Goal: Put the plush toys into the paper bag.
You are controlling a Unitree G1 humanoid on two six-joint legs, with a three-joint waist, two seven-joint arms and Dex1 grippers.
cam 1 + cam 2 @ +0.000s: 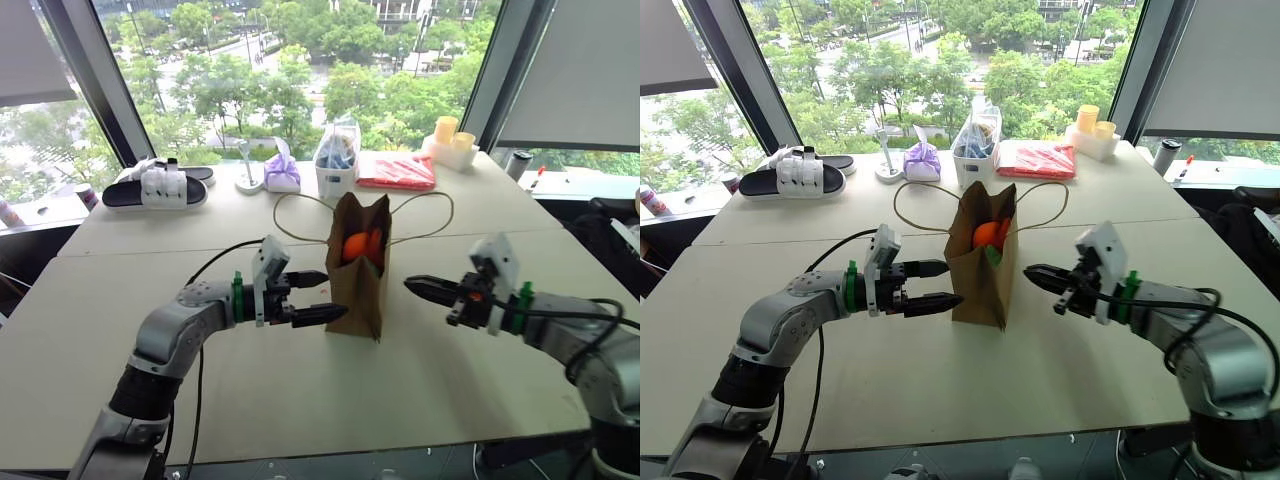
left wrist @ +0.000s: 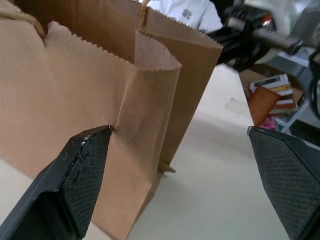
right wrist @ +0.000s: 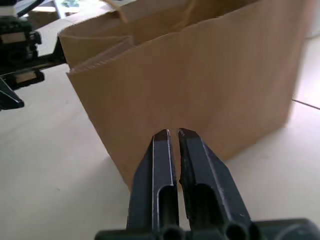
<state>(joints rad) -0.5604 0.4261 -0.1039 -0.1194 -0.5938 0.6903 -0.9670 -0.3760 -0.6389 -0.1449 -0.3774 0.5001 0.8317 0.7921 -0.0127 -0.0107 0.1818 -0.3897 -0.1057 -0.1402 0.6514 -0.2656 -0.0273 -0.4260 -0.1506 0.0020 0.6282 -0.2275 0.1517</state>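
The brown paper bag (image 1: 358, 285) stands upright at the middle of the table, its string handles (image 1: 300, 205) sticking out to its left and right. The orange plush toy (image 1: 358, 246) shows in the bag's open top. A bit of the green plush toy (image 1: 993, 256) peeks out just below it. My left gripper (image 1: 322, 296) is open on the bag's left, pointing at it, one fingertip (image 2: 95, 142) right at the paper. My right gripper (image 1: 410, 285) is shut and empty, a short way off the bag's right side, pointing at its wall (image 3: 200, 75).
Along the far edge lie black-and-white sandals (image 1: 155, 186), a purple tied pouch (image 1: 282, 175), a white container with blue contents (image 1: 336, 165), a red packet (image 1: 397, 172) and yellow cups (image 1: 450, 138). The table's (image 1: 330, 400) front edge runs just below both arms.
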